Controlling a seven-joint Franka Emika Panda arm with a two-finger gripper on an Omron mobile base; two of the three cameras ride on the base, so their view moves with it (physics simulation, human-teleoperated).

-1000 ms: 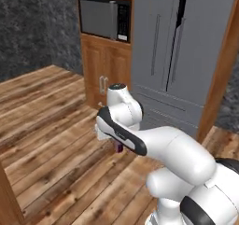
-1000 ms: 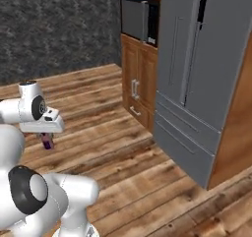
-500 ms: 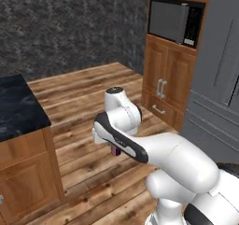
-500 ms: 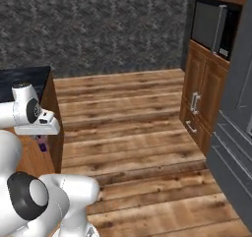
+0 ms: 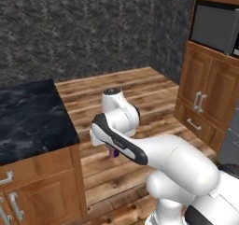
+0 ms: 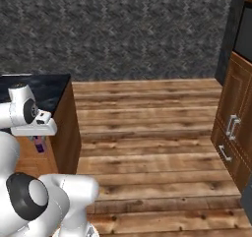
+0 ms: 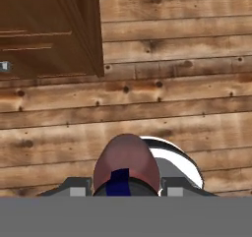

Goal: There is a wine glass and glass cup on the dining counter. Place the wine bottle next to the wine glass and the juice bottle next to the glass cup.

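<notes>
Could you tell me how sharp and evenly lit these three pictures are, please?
Left base view: soft, flat light, dining counter top without glare. Right base view: grainy stone wall, faint shadows. Hand view: crisp floor planks, juice bottle close and blurred in the pincer.

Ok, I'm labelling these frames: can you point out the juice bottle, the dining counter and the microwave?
juice bottle (image 7: 126,164), hand view, red rounded body.
dining counter (image 5: 28,121), left base view, bare black marbled top.
microwave (image 5: 215,28), left base view, dark door.

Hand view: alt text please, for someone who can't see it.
The hand is shut on the juice bottle, a small red-pink bottle with a blue label, seen from above over wooden plank flooring. The dining counter, its brown wooden side showing, sits upper left.
</notes>
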